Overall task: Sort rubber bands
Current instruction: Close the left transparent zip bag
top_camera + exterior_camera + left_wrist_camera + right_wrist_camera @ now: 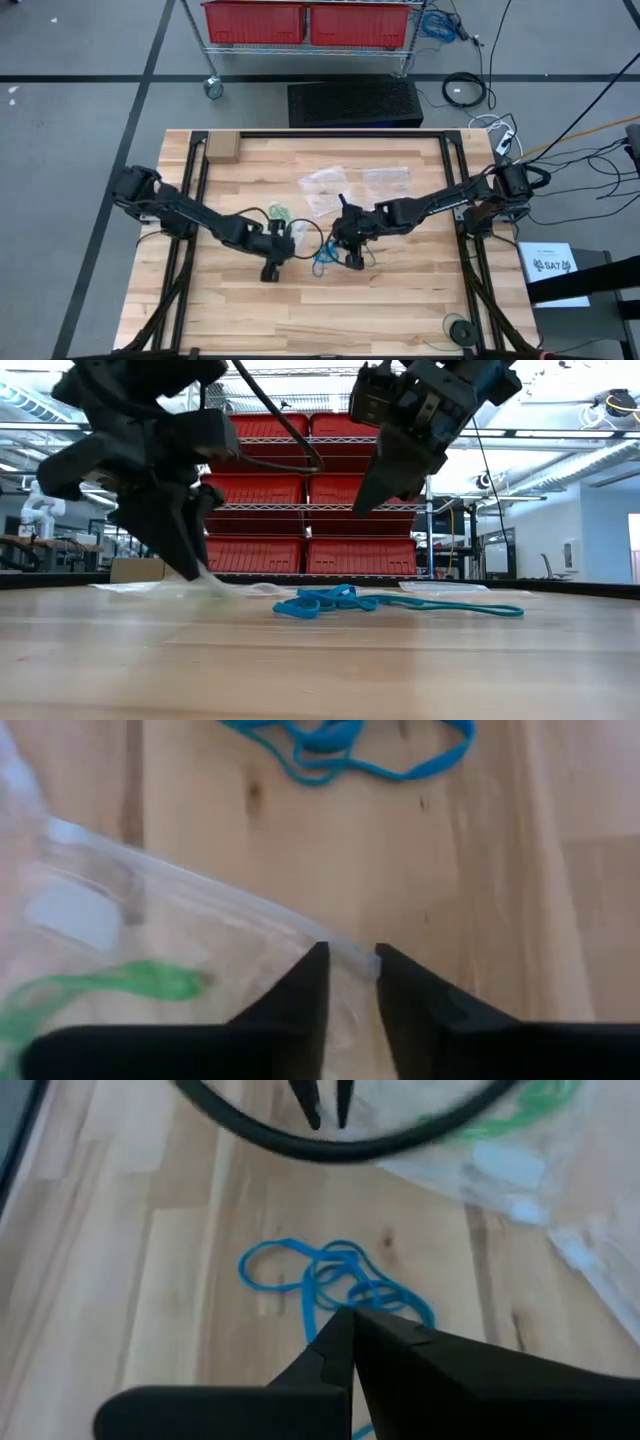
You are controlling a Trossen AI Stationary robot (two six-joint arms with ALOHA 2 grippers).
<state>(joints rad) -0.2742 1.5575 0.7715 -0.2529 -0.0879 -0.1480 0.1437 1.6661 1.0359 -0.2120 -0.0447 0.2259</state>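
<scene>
On the left half of the tabletop [230,320] my left pincer [350,965] sits low at the edge of a clear plastic bag [150,920]; its fingers stand a little apart with the bag's rim running between the tips, touching or nearly so. I cannot say the film is actually pinched. Green rubber bands [110,985] lie inside that bag, so the green sort looks started

Centre: the blue rubber bands [325,602] lie loose on bare wood in a small tangle, with one teal band [460,608] stretched out flat from it. From above, the heap lies between the two pincers, nearer the right one. Its long axis runs roughly along the line joining the two arms

Right: right pincer [348,1330] hangs above the wood with fingers pressed together, nothing between them. From its wrist camera the tips point down at a slant over the near edge of the blue tangle, so the bands lie directly below and just ahead of it. The low camera shows clear air between tips and bands

Judgement: the right arm is the better placed for the blue heap. The pick turns on opening first, then dropping straight down with the fingers set across a strand, not along it. Two more clear bags [355,185] wait farther back, apart from both arms
</scene>
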